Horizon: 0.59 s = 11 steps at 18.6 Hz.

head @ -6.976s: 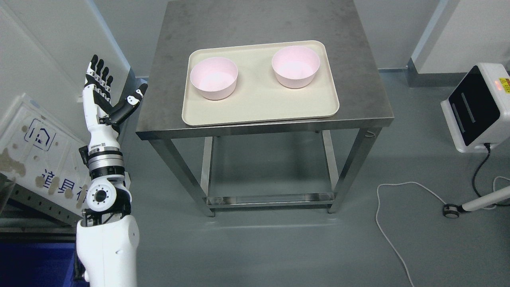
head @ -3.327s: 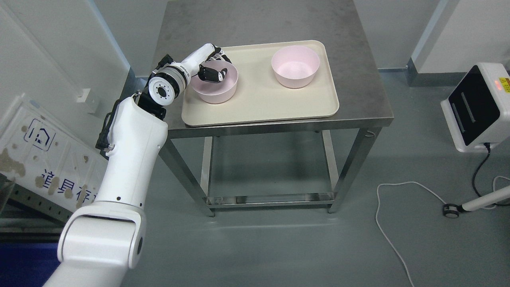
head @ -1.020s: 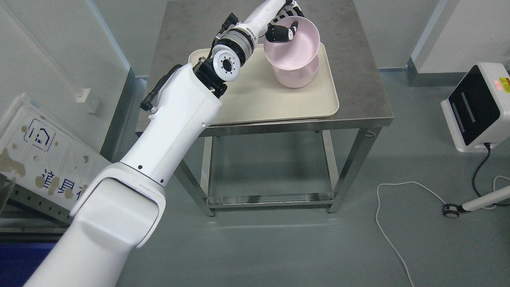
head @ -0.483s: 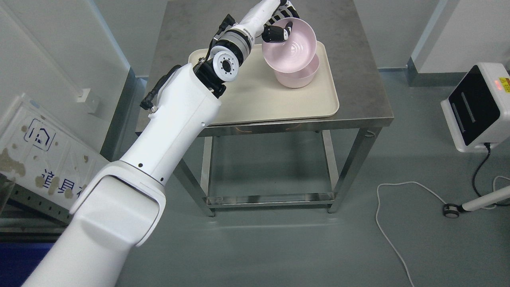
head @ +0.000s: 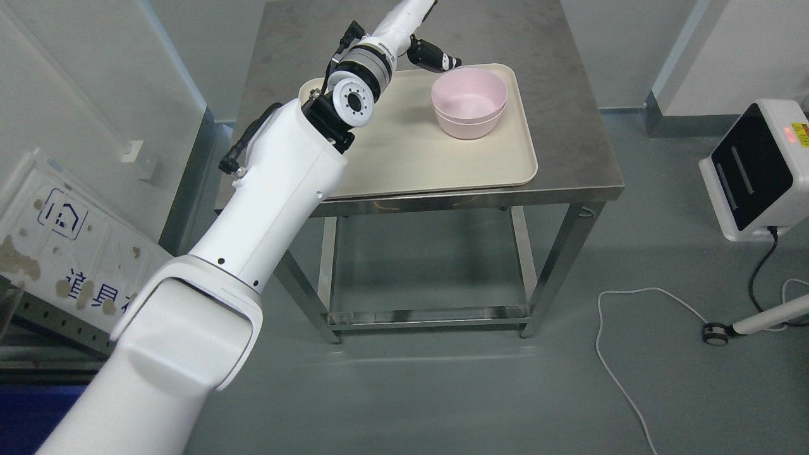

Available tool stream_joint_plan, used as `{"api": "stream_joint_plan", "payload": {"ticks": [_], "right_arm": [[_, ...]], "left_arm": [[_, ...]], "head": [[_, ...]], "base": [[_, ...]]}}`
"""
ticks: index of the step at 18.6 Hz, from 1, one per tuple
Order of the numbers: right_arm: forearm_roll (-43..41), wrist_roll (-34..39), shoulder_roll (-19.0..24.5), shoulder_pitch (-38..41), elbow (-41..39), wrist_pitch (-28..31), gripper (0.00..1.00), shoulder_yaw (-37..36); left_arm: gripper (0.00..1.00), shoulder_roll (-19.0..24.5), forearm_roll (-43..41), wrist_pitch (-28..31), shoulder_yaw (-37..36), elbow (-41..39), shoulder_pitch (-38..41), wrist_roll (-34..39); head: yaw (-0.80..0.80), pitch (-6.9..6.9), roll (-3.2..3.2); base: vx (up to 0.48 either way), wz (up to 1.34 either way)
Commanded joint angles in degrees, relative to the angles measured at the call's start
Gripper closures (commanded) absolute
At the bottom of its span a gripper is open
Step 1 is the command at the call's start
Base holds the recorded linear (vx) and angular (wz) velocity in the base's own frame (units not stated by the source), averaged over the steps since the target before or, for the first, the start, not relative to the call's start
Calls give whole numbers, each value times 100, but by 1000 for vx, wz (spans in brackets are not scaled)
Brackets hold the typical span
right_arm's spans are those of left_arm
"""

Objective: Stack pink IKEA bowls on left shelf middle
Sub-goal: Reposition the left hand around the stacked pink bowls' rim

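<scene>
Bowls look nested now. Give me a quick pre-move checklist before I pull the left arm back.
1. Pink bowls nested, rims level: ok.
2. Stack sits inside the tray, clear of its raised edge: ok.
3. Left hand off the bowls, a gap showing between thumb and rim: ok.
4. Fingers fully open: cannot tell, most of the hand is cut off at the top edge.
5. Tray fully on the table: ok.
6. Right arm clear: cannot tell, not in view.

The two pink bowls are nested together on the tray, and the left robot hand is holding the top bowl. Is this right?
Not quite. The head view shows the pink bowls nested on the tray, but the left robot hand is off the top bowl, beside the stack, holding nothing.
</scene>
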Motion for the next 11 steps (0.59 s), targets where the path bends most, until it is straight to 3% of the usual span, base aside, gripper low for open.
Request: {"api": "stream_joint_plan", "payload": {"ticks": [1,3,5,7,11], "right_arm": [[44,13,-100,0,0,3,0,-62],[44,4,-100,0,0,3,0,-53],[44,4,-100,0,0,3,0,-62],[44,13,-100,0,0,3,0,-61],[44,13,-100,0,0,3,0,-62]], "left_arm": [[1,98,182,-923,1933,-945,642,-196],[1,98,183,-1382,2138,-1499,1047,-1134],[2,98,165,-1401,2007,-2018,1486,-1953],[3,98,-97,-1401,1595,-2135,1637,-2036],[3,98,-1582,-928,1260,-2064,1576,-2097]], "head": [[0,0,0],[0,0,0],[0,0,0],[0,0,0],[0,0,0]], "base": [[0,0],[0,0],[0,0],[0,0],[0,0]]}}
